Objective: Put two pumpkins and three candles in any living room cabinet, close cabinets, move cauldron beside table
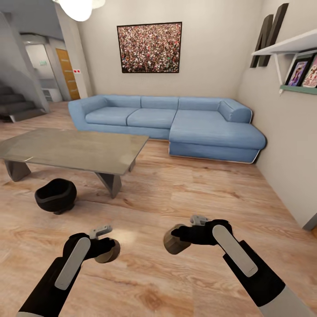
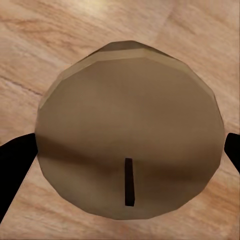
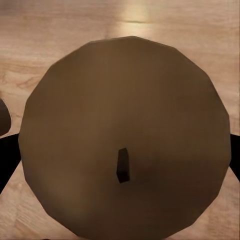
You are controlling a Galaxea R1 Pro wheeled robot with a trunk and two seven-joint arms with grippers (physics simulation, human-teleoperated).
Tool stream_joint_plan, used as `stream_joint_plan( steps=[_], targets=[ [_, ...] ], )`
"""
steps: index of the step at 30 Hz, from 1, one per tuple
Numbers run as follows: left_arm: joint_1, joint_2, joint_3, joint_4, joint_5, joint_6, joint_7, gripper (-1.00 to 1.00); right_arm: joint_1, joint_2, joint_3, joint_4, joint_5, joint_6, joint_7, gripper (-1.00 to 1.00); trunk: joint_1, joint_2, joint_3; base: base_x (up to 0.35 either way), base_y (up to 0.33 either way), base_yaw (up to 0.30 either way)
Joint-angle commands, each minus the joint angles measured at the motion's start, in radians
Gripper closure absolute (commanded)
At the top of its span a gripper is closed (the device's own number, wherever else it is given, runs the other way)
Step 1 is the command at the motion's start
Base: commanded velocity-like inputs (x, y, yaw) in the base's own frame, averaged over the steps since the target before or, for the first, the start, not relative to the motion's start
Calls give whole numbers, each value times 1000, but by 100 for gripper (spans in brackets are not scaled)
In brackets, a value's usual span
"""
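Each of my grippers carries a stubby beige-grey candle above the wooden floor. My left gripper (image 1: 110,250) is shut on one candle (image 1: 109,253), whose round top and dark wick (image 2: 129,182) face the left wrist camera. The other candle (image 1: 174,240) is clamped in my right gripper (image 1: 178,237), and its flat top (image 3: 125,140) spreads across the right wrist view. The black cauldron (image 1: 56,195) stands on the floor beside the front of the grey coffee table (image 1: 75,149). Pumpkins and cabinet are out of view.
A blue corner sofa (image 1: 176,121) lines the far wall under a framed picture (image 1: 149,47). A wall with a shelf (image 1: 290,46) runs along the right. Stairs (image 1: 15,105) and a doorway lie far left. Open floor stretches between me and the sofa.
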Motion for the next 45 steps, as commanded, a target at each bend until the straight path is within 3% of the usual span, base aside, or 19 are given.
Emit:
stream_joint_plan(
  steps=[1, 12, 45],
  targets=[
    [-1, 1, -2, -1, 9, 1, 11, 100, -1, -1, 1, -1, -11, -2, -10, 100, 0, 0, -1, 0, 0, 287],
    [-1, 1, -1, -1, 9, 1, 11, 100, -1, 39, 0, 11, -1, 0, -17, 100, 0, 0, -1, 0, 0, 287],
    [-1, 2, 2, -1, 9, 1, 11, 100, -1, 40, -2, 13, 0, 0, -14, 100, 0, 0, -1, 0, 0, 287]
  ],
)
